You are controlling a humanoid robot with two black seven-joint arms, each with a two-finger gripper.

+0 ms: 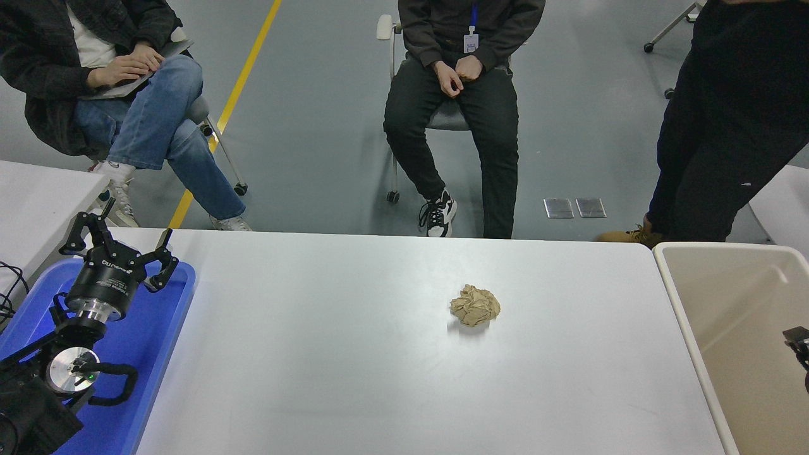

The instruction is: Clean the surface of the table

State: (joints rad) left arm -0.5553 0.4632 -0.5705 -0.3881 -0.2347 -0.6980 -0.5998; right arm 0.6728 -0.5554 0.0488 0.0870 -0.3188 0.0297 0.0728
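The white table surface (328, 366) fills the middle of the head view. A crumpled ball of brown paper (475, 305) lies on it, a little right of centre. My left gripper (119, 245) is parked over the blue tray (167, 341) at the lower left, fingers spread open and empty. Only a small black part of my right gripper (799, 344) shows at the right edge, over the beige bin (686, 309), far right of the paper ball.
The beige bin stands against the table's right end; its visible inside is bare. Two people sit on chairs beyond the far edge and a third stands at the far right. A smaller white table (38, 189) is at the left.
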